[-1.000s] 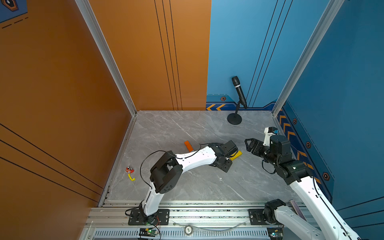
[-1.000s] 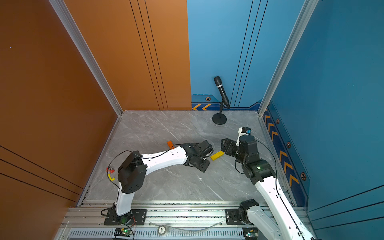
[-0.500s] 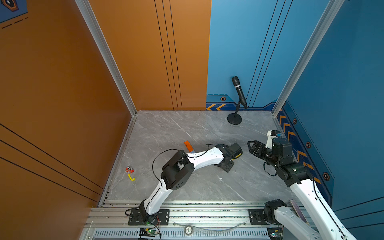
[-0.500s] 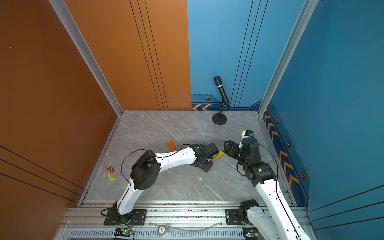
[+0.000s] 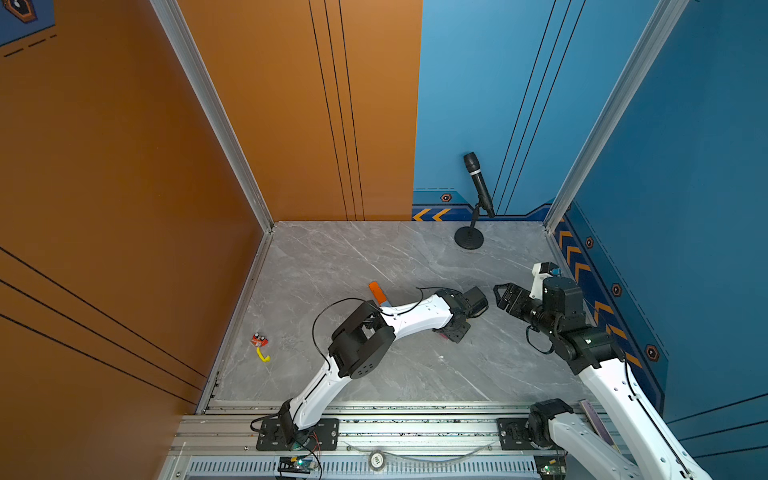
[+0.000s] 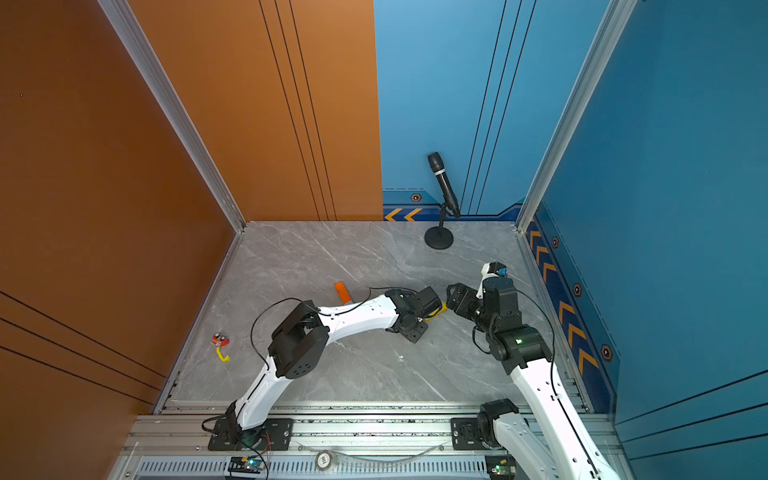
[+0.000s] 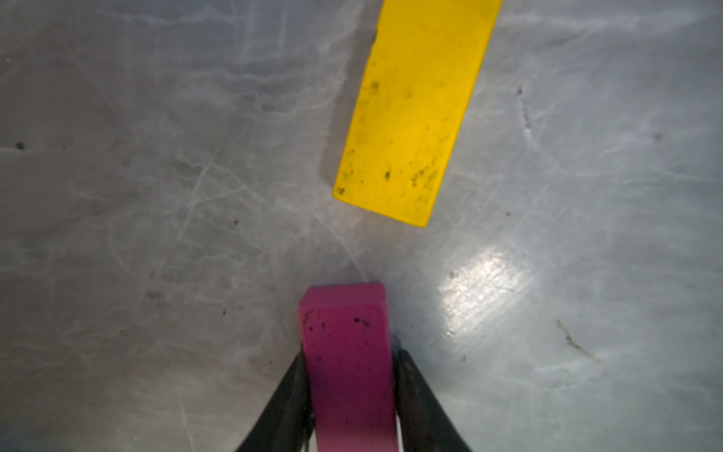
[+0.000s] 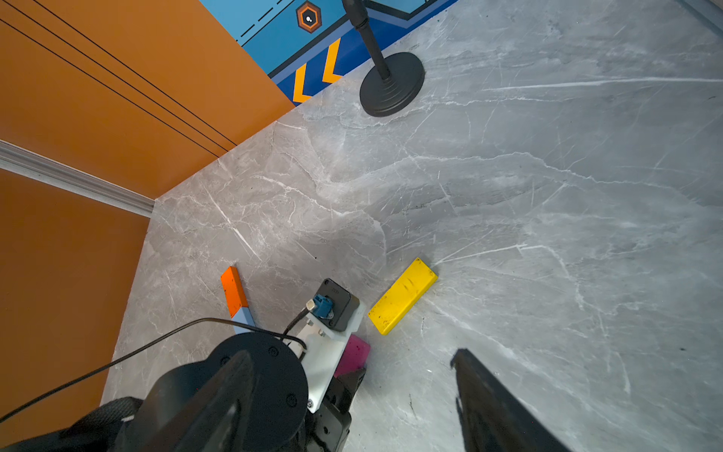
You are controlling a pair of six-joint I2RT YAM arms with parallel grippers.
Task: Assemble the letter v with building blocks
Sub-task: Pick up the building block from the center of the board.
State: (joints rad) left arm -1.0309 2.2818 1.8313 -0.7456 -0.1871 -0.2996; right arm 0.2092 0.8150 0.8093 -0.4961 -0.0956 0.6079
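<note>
On the table [image 5: 374, 249], with the right gripper [image 5: 500, 296] spread empty right of the long yellow block [image 7: 414, 109], pinches the magenta block [image 7: 344, 325] by its long sides in the left gripper [image 7: 351, 356] (the nearer arm), free end facing the yellow's near-left end across a small gap.

Grey marbled bench [image 5: 374, 257] catches a glare, orange walls [image 5: 291, 124] left and behind, blue walls [image 5: 685, 166] right, microphone stand [image 5: 478, 199] at the back.
</note>
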